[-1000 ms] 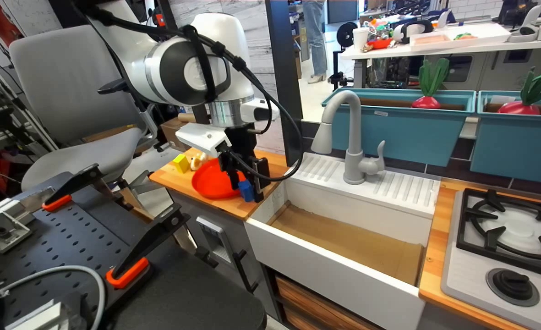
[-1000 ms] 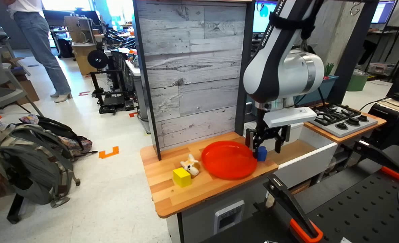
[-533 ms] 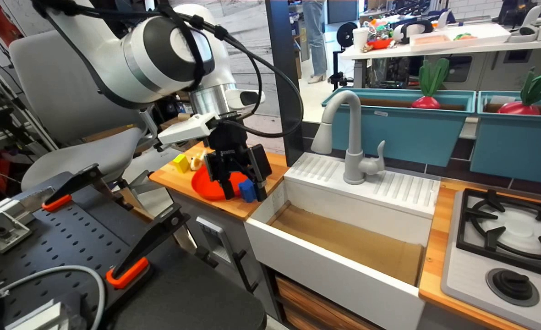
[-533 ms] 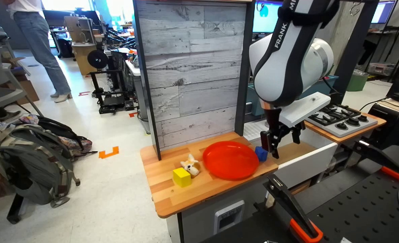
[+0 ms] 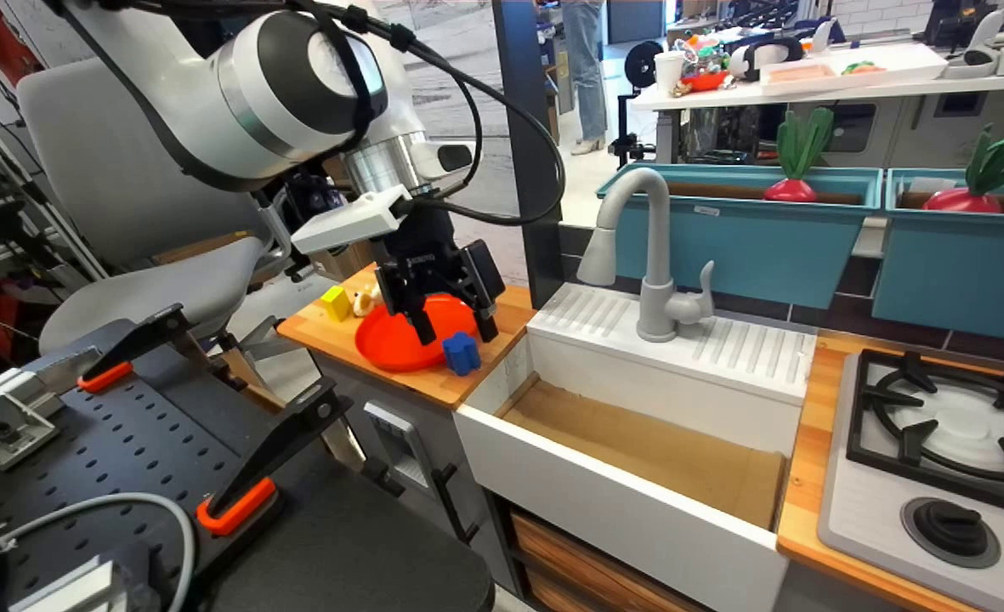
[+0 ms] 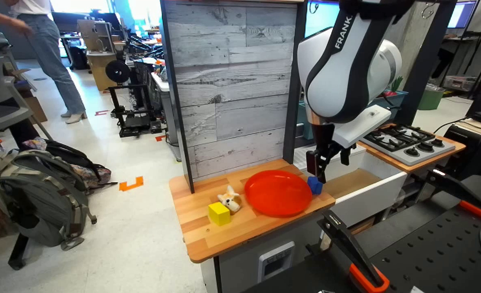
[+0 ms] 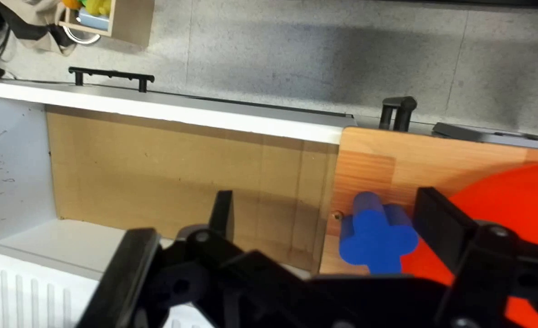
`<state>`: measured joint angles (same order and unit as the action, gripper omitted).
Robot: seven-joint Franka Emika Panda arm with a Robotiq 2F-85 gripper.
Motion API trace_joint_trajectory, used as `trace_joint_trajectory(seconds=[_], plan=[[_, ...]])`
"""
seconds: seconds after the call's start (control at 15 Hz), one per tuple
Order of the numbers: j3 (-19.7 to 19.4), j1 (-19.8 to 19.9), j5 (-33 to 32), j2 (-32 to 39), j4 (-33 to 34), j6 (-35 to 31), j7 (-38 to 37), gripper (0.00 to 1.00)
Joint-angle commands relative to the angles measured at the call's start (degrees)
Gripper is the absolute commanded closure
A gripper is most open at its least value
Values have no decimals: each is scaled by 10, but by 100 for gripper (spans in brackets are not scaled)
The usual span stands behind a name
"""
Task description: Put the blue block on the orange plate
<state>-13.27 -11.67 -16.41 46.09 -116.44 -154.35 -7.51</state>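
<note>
In both exterior views, the blue block (image 6: 313, 186) stands on the bench (image 6: 199, 244), just right of the orange plate (image 6: 277, 193) and left of the sink (image 5: 621, 518). I can't tell if it touches the plate. The hand (image 5: 456, 331) hangs near the block, higher up. Its fingers (image 7: 442, 223) are spread wide and hold nothing. A yellow block (image 6: 219, 214) and a little toy dog (image 6: 231, 200) sit left of the plate.

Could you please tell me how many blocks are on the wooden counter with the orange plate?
2: a blue block beside the orange plate, near the sink, and a yellow block toward the other end of the counter, beside the toy dog. I see no others there.
</note>
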Motion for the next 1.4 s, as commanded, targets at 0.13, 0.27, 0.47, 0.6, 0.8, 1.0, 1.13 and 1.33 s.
trace_joint_trajectory(seconds=[0.13, 0.27, 0.47, 0.6, 0.8, 1.0, 1.13, 1.33], plan=[[94, 94, 38, -13, -27, -81, 82, 0], [122, 123, 57, -11, -29, -90, 107, 0], [153, 159, 82, -11, -28, -88, 140, 0], [164, 175, 95, -9, -25, -84, 155, 0], [170, 188, 107, -2, -17, -81, 165, 0], [165, 184, 112, 8, -7, -81, 155, 0], [161, 180, 116, 15, 1, -83, 148, 0], [157, 176, 119, 26, 15, -80, 141, 0]])
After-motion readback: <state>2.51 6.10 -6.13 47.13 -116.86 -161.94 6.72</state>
